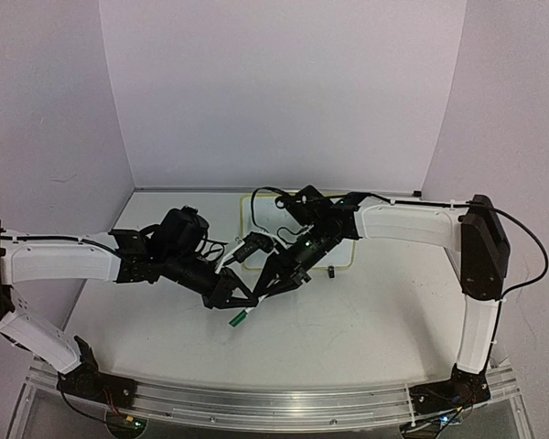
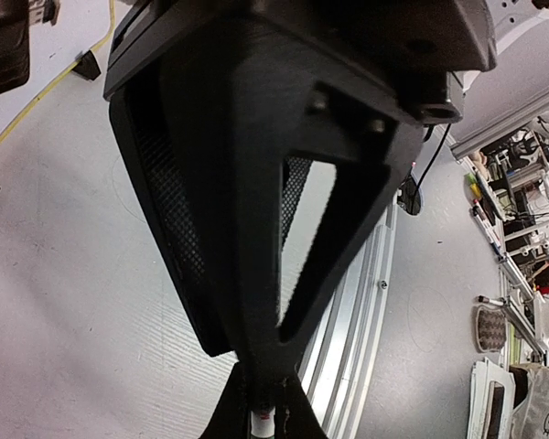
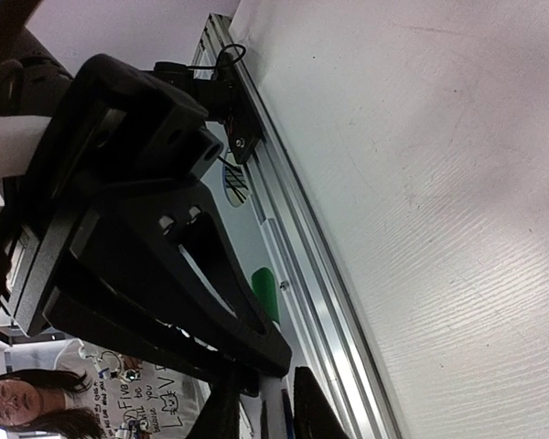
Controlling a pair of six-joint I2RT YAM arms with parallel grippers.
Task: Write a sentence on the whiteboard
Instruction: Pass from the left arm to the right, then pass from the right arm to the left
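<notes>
Top external view puts both arms reaching in to meet at the middle of the frame. The left hand (image 1: 231, 294) comes in from the left and the right hand (image 1: 273, 282) from the upper right, and their tips almost touch.

A marker (image 1: 241, 318) with a green end pokes down and out from where the two hands meet, just above the bare tabletop (image 1: 366, 329).

The left hand's fingers are pressed together on the marker. In the left wrist view their two short tips show at the bottom of the frame, with a thin white barrel showing between them.

The right hand's tips are at the same marker. Its wrist view shows its own tips at the bottom edge, either side of the marker, but I cannot tell how far apart they stand or whether they have hold of it. A green piece (image 3: 264, 293), probably the marker's end, shows beside the left hand's fingers in the middle of that frame.

The whiteboard (image 1: 344, 264) stands upright above and to the right of the hands, at upper centre, clear of both sets of fingertips. The right arm crosses over most of its face, so only the pale-yellow rim and corners show, and any writing is hidden. One small black foot (image 1: 332, 272) sits at its lower right edge.
</notes>
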